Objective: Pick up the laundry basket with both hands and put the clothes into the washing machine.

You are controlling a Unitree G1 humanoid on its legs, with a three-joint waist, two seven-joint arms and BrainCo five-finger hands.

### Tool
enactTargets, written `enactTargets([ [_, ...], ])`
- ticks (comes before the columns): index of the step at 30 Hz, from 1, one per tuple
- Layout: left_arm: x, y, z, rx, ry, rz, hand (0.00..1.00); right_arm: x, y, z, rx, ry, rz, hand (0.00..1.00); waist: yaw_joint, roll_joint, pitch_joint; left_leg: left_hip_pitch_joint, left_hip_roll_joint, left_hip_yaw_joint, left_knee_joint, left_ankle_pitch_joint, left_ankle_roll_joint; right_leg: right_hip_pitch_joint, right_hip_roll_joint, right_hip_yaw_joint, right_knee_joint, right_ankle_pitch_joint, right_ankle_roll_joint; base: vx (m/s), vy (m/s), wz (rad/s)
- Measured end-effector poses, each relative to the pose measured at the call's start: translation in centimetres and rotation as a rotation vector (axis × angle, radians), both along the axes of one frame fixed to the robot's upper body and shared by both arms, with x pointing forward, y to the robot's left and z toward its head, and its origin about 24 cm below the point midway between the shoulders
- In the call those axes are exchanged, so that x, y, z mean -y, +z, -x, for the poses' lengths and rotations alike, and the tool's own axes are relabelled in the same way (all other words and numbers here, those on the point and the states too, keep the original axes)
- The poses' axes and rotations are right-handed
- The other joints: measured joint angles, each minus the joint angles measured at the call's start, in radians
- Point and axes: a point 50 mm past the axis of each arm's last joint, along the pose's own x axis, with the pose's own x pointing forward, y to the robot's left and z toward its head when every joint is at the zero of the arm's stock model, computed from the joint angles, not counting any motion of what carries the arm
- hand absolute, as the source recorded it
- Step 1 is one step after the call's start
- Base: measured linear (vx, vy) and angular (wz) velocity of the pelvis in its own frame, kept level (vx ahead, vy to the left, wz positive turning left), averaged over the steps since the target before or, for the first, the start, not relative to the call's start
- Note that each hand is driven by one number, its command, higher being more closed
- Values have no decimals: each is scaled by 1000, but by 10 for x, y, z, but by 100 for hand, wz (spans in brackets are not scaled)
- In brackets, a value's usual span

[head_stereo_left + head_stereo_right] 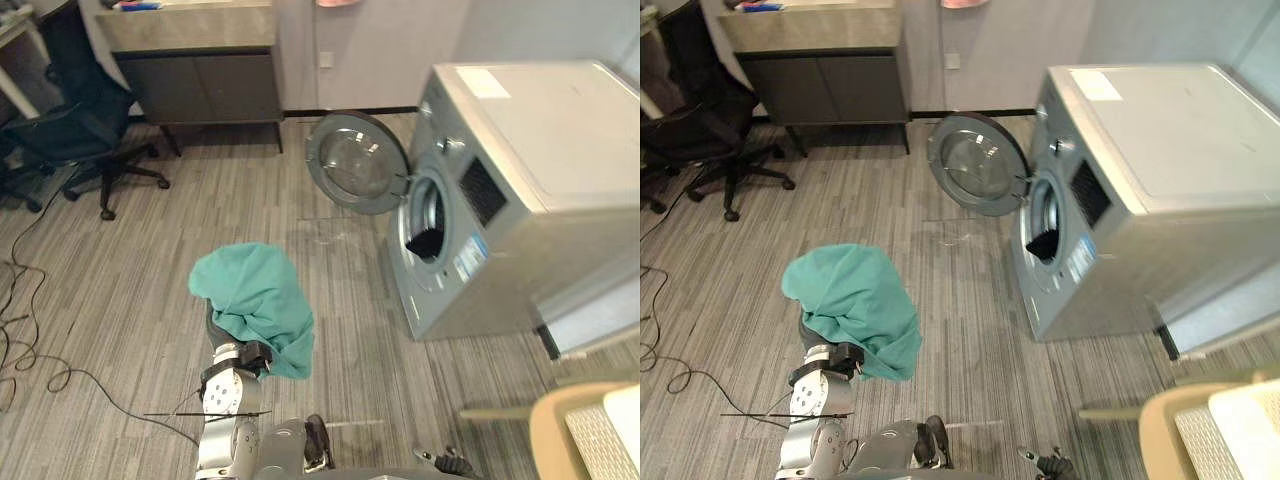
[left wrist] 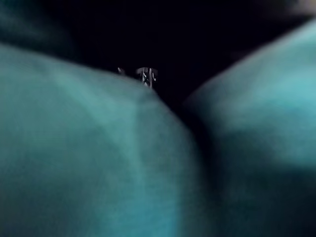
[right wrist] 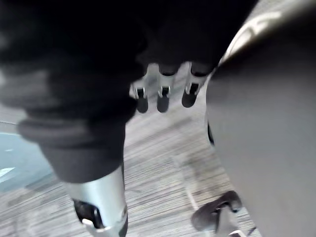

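Left eye view: one teal cloth (image 1: 255, 295) over left hand (image 1: 245, 355) (grip unclear), one washing machine (image 1: 520, 190); right hand (image 3: 163, 96) slack-fingered.

The cloth (image 1: 255, 300) is a soft, matt teal fabric that hangs in loose folds, and the floor (image 1: 130, 290) is grey plank with a fine streaked grain and a matt finish. The washing machine (image 1: 540, 160) has a smooth silver-grey casing that looks like painted metal with a satin sheen; its door (image 1: 358, 163) carries a glossy glass window in a grey ring. The right hand (image 3: 163, 96) has smooth silver metal fingers with dark matt tips below a dark ribbed cover.
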Motion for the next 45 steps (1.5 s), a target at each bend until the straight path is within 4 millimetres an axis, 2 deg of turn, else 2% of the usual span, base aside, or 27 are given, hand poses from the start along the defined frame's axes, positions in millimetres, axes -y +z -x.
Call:
enactTargets([
  [2, 2, 2, -1, 15, -10, 1, 100, -2, 3, -6, 35, -4, 3, 0, -11, 2, 1, 126, -24, -28, -119, 0, 0, -163, 124, 75, 49, -75, 78, 359, 244, 34],
  [4, 4, 4, -3, 25, -17, 4, 100, -2, 4, -9, 54, -1, 7, 0, -16, 3, 1, 188, -42, -44, -191, -7, -12, -250, 190, 46, -43, -100, 88, 279, 162, 15],
  [5, 5, 3, -3, 24, -17, 5, 100, -3, 6, -12, 74, -17, 1, 0, -31, -4, -1, 235, -28, -4, -211, -70, -105, -295, 224, 14, -197, -98, 86, 449, 18, 55],
  [6, 10, 10, -10, 59, -43, 5, 100, -3, 9, -16, 111, -44, 7, 0, -60, 11, 0, 221, 35, -36, -119, -68, -75, -332, 250, -48, -343, -80, 92, 503, -71, 70],
  [7, 13, 13, -14, 74, -57, 8, 100, -1, 10, -17, 118, -44, 14, 0, -67, 5, 13, 224, 15, -33, -106, -86, -47, -346, 246, -59, -396, -64, 91, 526, -102, 57],
  [9, 16, 3, -13, 34, -67, 15, 100, -3, 8, -14, 98, -39, 10, 0, -67, -12, -15, 328, -19, -20, -164, -115, -73, -360, 255, -108, -527, 8, 48, 480, -25, 28],
  [11, 19, 3, -13, 34, -80, 16, 100, -3, 8, -11, 92, -24, 16, 0, -75, 5, -35, 394, -13, -34, -191, -128, -98, -332, 306, -160, -545, 27, 16, 615, -10, 57],
  [12, 18, 3, -13, 32, -74, 10, 100, -7, 6, -9, 81, -25, 2, 0, -91, -7, -37, 346, 12, -53, 2, -133, -107, -285, 349, -148, -599, 84, -84, 685, -34, 67],
  [13, 19, 1, -13, 21, -77, 11, 100, -5, 7, -10, 86, -28, 6, 0, -99, 11, -30, 301, 49, -67, 144, -126, -113, -257, 372, -150, -605, 90, -104, 808, -50, 33],
  [14, 18, -1, -13, 6, -76, 4, 100, 8, 11, -13, 101, -6, 48, 0, -86, 54, -22, 193, 141, -88, 430, -4, -80, -188, 431, -132, -643, 59, -112, 640, -8, -63],
  [15, 11, -4, -11, -7, -47, 3, 100, 9, 11, -14, 101, 18, 60, 0, -50, 78, -19, 99, 200, -115, 642, 220, -38, -132, 471, -68, -678, 47, -112, 755, 72, -114],
  [17, 5, -6, -10, -17, -25, 1, 100, 10, 11, -12, 91, 19, 64, 0, -27, 91, -15, 8, 227, -179, 800, 211, -52, -66, 503, -1, -703, 37, -101, 551, 118, -138],
  [19, 6, -11, -9, -43, -30, 2, 100, -1, 10, -17, 97, 53, 42, 0, -25, 47, 2, -76, 212, -224, 773, 108, -62, 16, 497, 163, -726, 27, -90, 568, 150, -160],
  [21, 8, -13, -8, -51, -38, 3, 100, -10, 12, -26, 120, 82, 30, 0, -21, 30, 9, -99, 197, -261, 627, 46, -84, 50, 490, 277, -741, 32, -82, 485, 262, -182],
  [24, 11, -15, -7, -58, -71, 0, 100, -28, 14, -36, 157, 94, -11, 0, -1, 44, 3, -86, 133, -493, 204, -5, -130, 55, 485, 493, -726, 27, -51, 404, 441, -238],
  [25, 12, -17, -7, -63, -77, 0, 100, -34, 15, -39, 169, 116, -20, 0, -3, 48, 4, -59, 100, -623, 60, 22, -165, 48, 475, 565, -703, -9, 20, 315, 521, -199],
  [26, 15, -20, -5, -76, -91, 2, 100, -33, 16, -40, 177, 137, -11, 0, -4, 85, -2, -39, 113, -702, -32, 101, -204, 47, 489, 609, -691, -46, 76, 299, 667, -222],
  [27, 14, -25, -4, -99, -108, -14, 100, -33, 17, -44, 184, 154, -5, 0, -17, 99, 6, -52, 110, -679, 25, 72, -271, 39, 475, 674, -671, -97, 123, 187, 559, -166],
  [29, 16, -29, -2, -118, -104, 2, 100, -41, 17, -41, 181, 200, -20, 0, -31, 55, -5, -41, 86, -578, 49, 26, -227, 19, 420, 738, -667, -83, 155, 94, 476, -133],
  [31, 18, -30, -1, -122, -111, 4, 100, -44, 16, -38, 172, 233, -27, 0, -27, 37, -15, -35, 94, -454, 71, -3, -186, -19, 386, 785, -674, -47, 195, 36, 423, -163],
  [32, 16, -30, -1, -122, -109, 3, 100, -45, 15, -39, 167, 243, -28, 0, -12, 39, -15, -17, 122, -363, 60, -11, -161, -53, 364, 729, -684, -10, 199, -6, 358, -248],
  [33, 13, -30, 1, -124, -99, 0, 100, -47, 14, -38, 155, 252, -33, 0, 18, 38, -15, 13, 151, -263, 39, -12, -156, -92, 323, 574, -680, 24, 188, -21, 317, -242],
  [35, 12, -32, 3, -131, -93, 0, 100, -48, 13, -37, 152, 263, -35, 0, 18, 32, -15, 47, 168, -162, 11, -14, -154, -105, 248, 282, -691, 29, 175, -47, 174, -190],
  [37, 10, -33, 4, -134, -89, 0, 100, -49, 13, -38, 144, 288, -27, 0, 24, 42, -12, 98, 217, -37, -23, -25, -162, -86, 180, -5, -732, 57, 126, -75, 70, -187],
  [38, 9, -33, 4, -134, -89, -3, 100, -49, 13, -38, 144, 296, -25, 0, 24, 43, -12, 105, 233, -12, -25, -27, -165, -85, 173, -43, -742, 66, 118, -70, -29, -163],
  [41, 11, -39, 2, -155, -110, 19, 100, -49, 11, -36, 121, 298, -32, 0, 17, 21, -23, 136, 272, 63, -65, -14, -207, -85, 173, -130, -780, 141, 161, 24, -137, -74],
  [45, 14, -56, 6, -229, -118, 97, 100, -45, 10, -36, 112, 315, -14, 0, 16, 22, -22, 173, 317, 69, -101, 35, -214, -86, 214, -134, -726, 80, 149, 130, -201, -8],
])
